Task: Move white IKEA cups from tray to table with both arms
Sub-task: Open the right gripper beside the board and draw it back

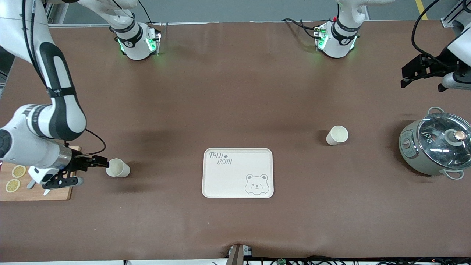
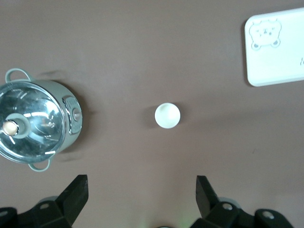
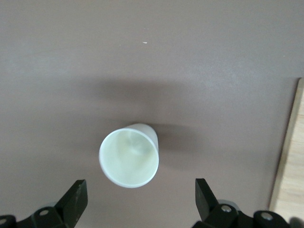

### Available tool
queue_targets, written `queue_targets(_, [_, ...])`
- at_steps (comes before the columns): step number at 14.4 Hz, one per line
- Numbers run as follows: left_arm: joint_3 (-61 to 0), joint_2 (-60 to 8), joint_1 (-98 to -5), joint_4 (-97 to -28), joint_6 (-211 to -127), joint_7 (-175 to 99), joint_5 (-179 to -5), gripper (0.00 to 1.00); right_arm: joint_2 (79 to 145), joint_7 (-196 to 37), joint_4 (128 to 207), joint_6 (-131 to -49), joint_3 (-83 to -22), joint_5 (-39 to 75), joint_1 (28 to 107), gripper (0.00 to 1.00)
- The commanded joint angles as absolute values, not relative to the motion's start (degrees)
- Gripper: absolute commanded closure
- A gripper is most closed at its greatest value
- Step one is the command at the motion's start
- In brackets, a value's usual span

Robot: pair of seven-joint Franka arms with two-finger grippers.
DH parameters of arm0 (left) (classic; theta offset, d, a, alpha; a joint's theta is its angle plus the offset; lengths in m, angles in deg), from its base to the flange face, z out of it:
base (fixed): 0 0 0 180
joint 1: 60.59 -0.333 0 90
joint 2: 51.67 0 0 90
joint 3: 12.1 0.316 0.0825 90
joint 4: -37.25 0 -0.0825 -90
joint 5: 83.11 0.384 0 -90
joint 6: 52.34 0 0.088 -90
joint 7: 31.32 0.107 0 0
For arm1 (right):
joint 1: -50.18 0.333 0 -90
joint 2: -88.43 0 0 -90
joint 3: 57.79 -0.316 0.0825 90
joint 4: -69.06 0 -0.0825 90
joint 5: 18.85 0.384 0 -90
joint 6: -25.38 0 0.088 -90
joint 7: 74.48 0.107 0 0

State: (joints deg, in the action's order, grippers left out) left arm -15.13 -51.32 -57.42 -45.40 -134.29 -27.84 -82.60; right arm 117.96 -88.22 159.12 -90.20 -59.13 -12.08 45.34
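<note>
A brown bench [image 1: 235,92] fills the scene. The right gripper [image 1: 82,171] is seen with fingers spread, empty, just beside an upright cup [image 1: 117,168]. The left gripper [image 1: 423,73] hangs spread, well apart from the second cup [image 1: 336,135]. The tray [image 1: 220,176] lies bare between them; the left arm is partly cut off.

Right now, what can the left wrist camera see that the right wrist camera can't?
Only the left wrist view shows the pot with the glass lid, a corner of the tray with its bear face, and the open left gripper above a cup. Only the right wrist view shows the edge of the wooden cutting board and the open right gripper above the other cup. Both show one upright white cup standing on the brown table.
</note>
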Motion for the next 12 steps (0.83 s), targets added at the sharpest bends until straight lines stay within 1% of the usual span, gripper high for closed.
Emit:
queue_targets(1, [-15.3, -51.3, -57.2, -44.9, -132.5, -26.7, -83.2, 0.0, 116.4, -88.0, 153.5, -80.6, -59.5, -12.1, 44.6, 0.0])
queue_targets(3, [-15.3, -51.3, -57.2, -44.9, -132.4, -26.8, -83.2, 0.0, 113.8, -88.0, 152.5, -76.7, -59.4, -12.3, 44.6, 0.0])
queue_targets(9, [-15.3, -51.3, -57.2, -44.8, -132.2, -25.1, -83.9, 0.0, 103.8, -88.1, 151.8, -66.9, -55.7, -13.3, 44.7, 0.0])
queue_targets(12, [-15.2, -51.3, -57.3, -44.8, -132.2, -25.2, -87.1, 0.0, 101.8, -88.1, 148.4, -61.8, -55.6, -16.1, 44.6, 0.0])
